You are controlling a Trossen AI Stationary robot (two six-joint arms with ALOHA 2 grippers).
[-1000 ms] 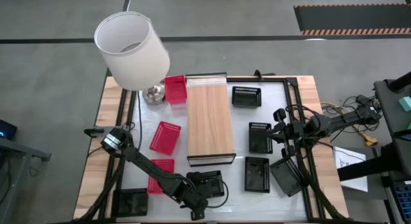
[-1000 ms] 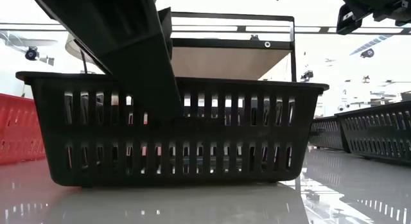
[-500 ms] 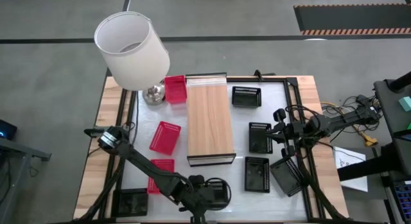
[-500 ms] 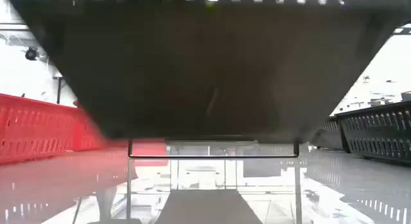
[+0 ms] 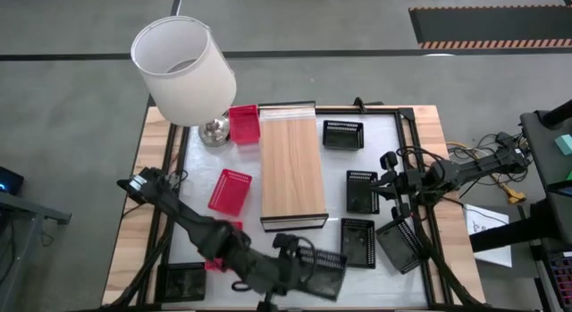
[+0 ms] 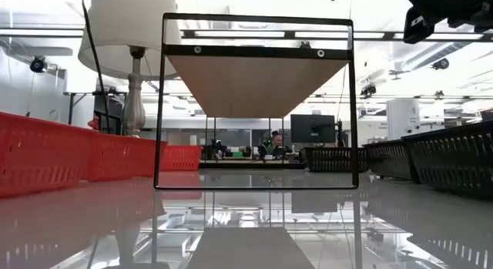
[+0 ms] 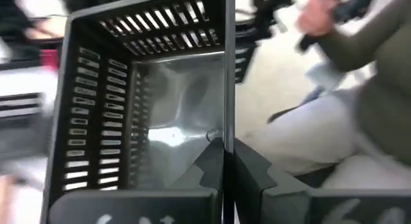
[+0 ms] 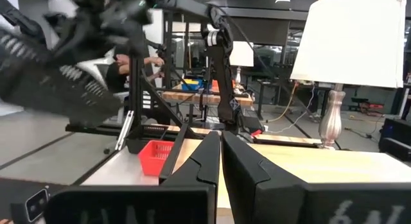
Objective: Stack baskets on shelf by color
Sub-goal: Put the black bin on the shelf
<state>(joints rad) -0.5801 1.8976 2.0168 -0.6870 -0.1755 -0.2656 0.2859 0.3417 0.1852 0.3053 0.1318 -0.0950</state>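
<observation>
From above, the step in hand looks like carrying a black basket (image 5: 320, 272) to the shelf (image 5: 291, 172): the left gripper (image 5: 284, 258) is clamped shut on the basket's rim and holds it lifted just beyond the shelf's near end, tilted. The left arm stretches raised across the table's near left corner. The next move probably calls for swinging the basket over the wood board and setting it level. Three red baskets lie left of the shelf, one (image 5: 230, 190) just beside it. The right gripper (image 5: 391, 189) is shut on nothing and waits right of the shelf among the other black baskets.

At table height, the shelf (image 6: 256, 76) stands square ahead on its dark frame; the lifted basket is out of sight.

The left wrist camera shows the fingers (image 7: 247, 169) pinched together on the black basket's (image 7: 148, 102) wall.

The right wrist camera shows closed fingers (image 8: 241, 161) facing the lamp (image 8: 355, 51) past the shelf's board.
</observation>
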